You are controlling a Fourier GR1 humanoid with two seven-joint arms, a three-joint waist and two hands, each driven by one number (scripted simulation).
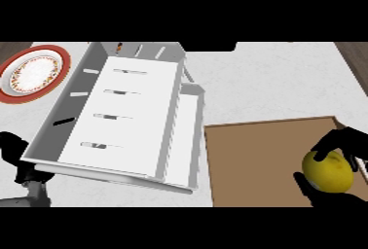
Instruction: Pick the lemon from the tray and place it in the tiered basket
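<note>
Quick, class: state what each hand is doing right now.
Left hand: at the view's left edge, holding nothing; fingers cannot be told.
Right hand: shut on the lemon, over the tray.

You see an even, soft light from above. The white tiered basket [137,112] looks bright without glare and throws no visible shadow on the counter [273,82]. Edges look slightly blurred.

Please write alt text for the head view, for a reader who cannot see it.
The right hand is curled round a yellow lemon above the brown tray. A white tiered basket stands to its left, with a red-rimmed plate beyond.
</note>
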